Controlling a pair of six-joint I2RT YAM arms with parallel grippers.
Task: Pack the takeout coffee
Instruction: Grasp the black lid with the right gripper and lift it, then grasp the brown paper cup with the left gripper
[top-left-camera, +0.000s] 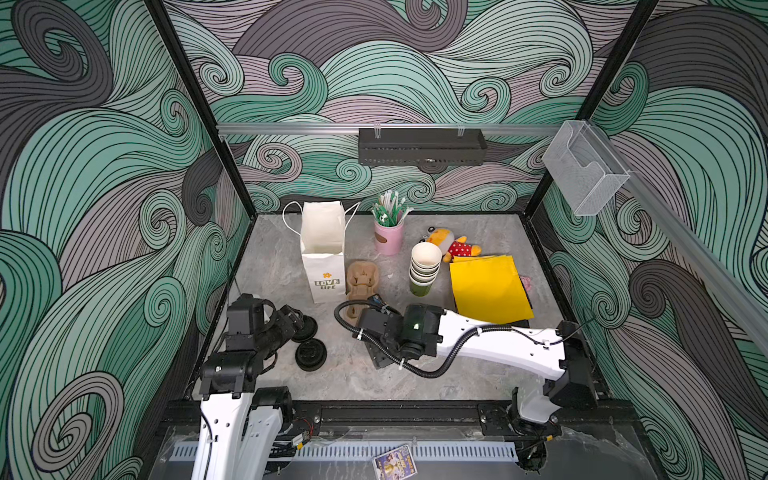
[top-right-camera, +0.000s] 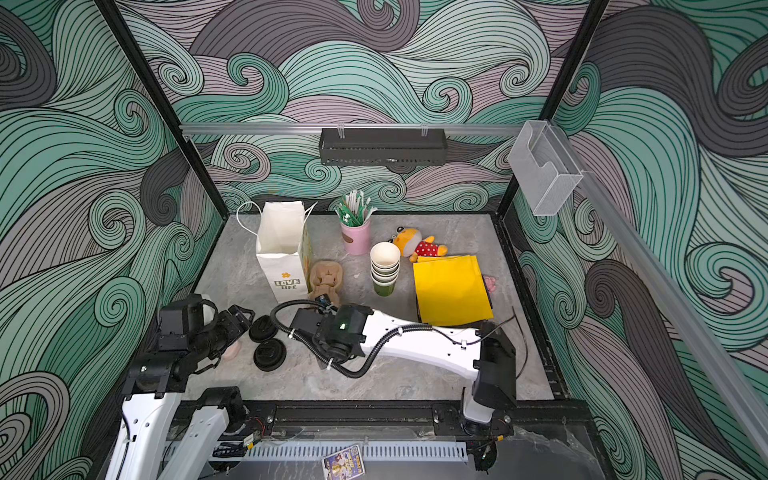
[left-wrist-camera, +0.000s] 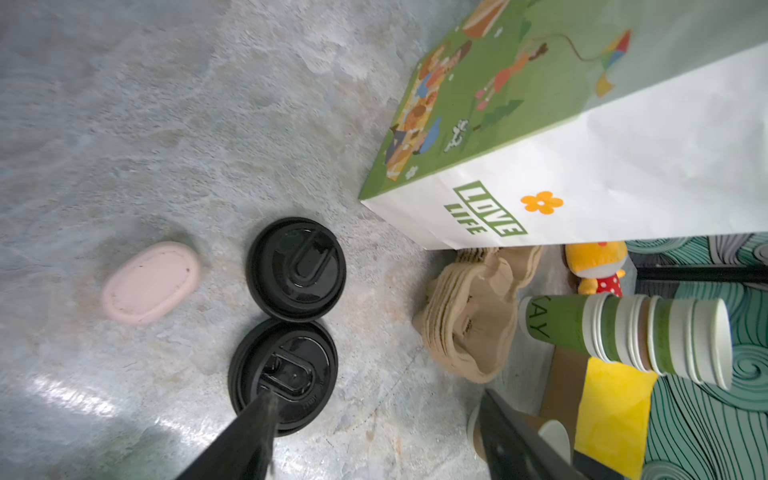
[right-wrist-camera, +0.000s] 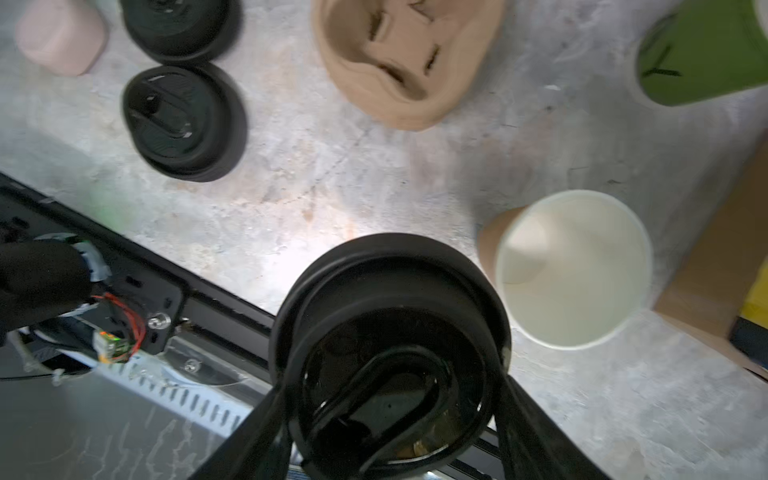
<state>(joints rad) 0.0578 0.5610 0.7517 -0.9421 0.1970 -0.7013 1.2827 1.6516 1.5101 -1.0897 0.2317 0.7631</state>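
My right gripper is shut on a round black lid, gripped at its two sides and held off the table. Beside it a brown paper cup of the takeout coffee stands upright and lidless, white inside. In both top views the right arm hides that cup and the held lid. My left gripper is open with only bare table between its fingers. One finger hangs over the nearer of two stacks of loose black lids. The brown cup shows behind the other finger.
A white "LOVE LIFE" paper bag stands open at the back left. Pulp cup carriers lie beside it, with stacked lidless cups, a pink straw holder, a plush toy, a yellow sheet. A pink oval thing lies near the lids.
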